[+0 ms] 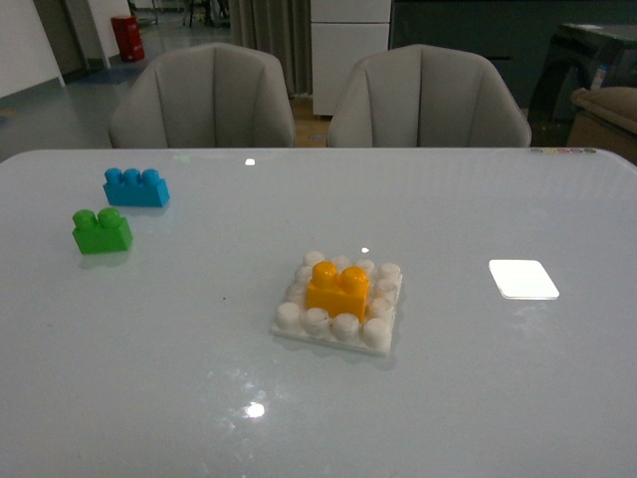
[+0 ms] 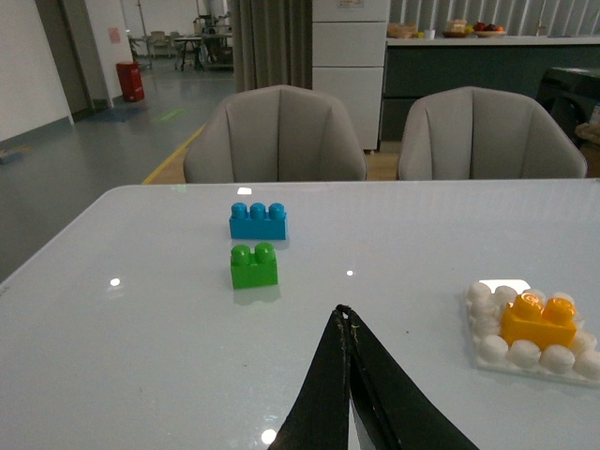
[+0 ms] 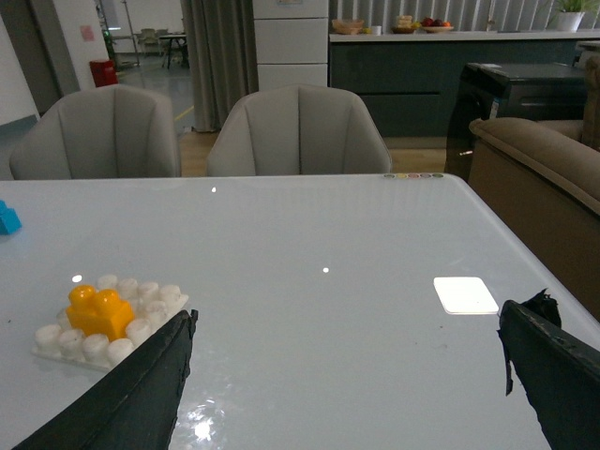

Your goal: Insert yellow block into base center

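On the base (image 1: pixel 289 317): yellow block (image 1: pixel 337 289) upright, studs up, long axis left-right, centred.
Room: blue and green bricks on the table (image 1: pixel 448 398) left of the base.
Left gripper (image 2: pixel 346 323): closed, empty.
Right gripper (image 3: pixel 347 361): spread wide, empty.

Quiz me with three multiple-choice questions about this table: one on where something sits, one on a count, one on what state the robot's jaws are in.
1. Where is the yellow block?
A. beside the green brick
B. on the middle of the white studded base
C. on the flat white rectangle

2. How many studs top the blue brick?
A. two
B. three
C. four

3. How do the jaws of the left gripper and right gripper stand?
A. left shut, right open
B. both open
C. left open, right shut

Answers:
1 B, base studs ring the block on all sides.
2 B, three round studs show.
3 A, left fingers meet; right fingers stand far apart, holding nothing.
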Robot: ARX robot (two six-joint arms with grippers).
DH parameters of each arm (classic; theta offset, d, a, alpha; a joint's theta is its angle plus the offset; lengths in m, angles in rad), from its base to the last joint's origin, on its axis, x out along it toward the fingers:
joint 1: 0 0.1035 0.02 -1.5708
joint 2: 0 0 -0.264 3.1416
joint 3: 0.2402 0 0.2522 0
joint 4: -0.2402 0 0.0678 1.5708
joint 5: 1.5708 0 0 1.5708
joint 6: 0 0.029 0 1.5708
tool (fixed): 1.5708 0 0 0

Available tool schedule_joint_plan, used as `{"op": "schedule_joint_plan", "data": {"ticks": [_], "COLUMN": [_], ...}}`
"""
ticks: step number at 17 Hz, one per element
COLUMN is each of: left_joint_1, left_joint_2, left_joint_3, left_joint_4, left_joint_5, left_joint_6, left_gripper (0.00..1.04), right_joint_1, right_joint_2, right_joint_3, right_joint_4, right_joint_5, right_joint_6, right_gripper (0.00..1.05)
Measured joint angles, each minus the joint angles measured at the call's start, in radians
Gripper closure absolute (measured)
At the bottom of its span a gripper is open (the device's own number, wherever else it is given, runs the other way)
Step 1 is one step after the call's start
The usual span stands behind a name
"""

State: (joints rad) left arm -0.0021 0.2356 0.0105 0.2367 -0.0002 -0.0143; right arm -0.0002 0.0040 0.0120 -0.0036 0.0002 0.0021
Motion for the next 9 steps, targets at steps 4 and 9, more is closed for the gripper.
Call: {"op": "schedule_joint_plan", "data": {"ticks": [4, 9], "left_joint_1": [0.0, 0.0], "left_joint_2": [-0.045, -0.147], "left_joint_3": [0.0, 0.0], "left_joint_4": [-0.048, -0.189], "left_joint_5": [0.0, -0.001], "left_joint_6": [0.0, 0.0], "left_gripper": [1.03, 1.03], "right_joint_1": [0.0, 0.0], "right_joint_2": [0.0, 0.0], "right_joint_3": [0.0, 0.0], "right_joint_4": [0.0, 0.0], "right_joint_5": [0.0, 0.0], "right_joint_6": [0.0, 0.0], "right_gripper": [0.06, 0.06]}}
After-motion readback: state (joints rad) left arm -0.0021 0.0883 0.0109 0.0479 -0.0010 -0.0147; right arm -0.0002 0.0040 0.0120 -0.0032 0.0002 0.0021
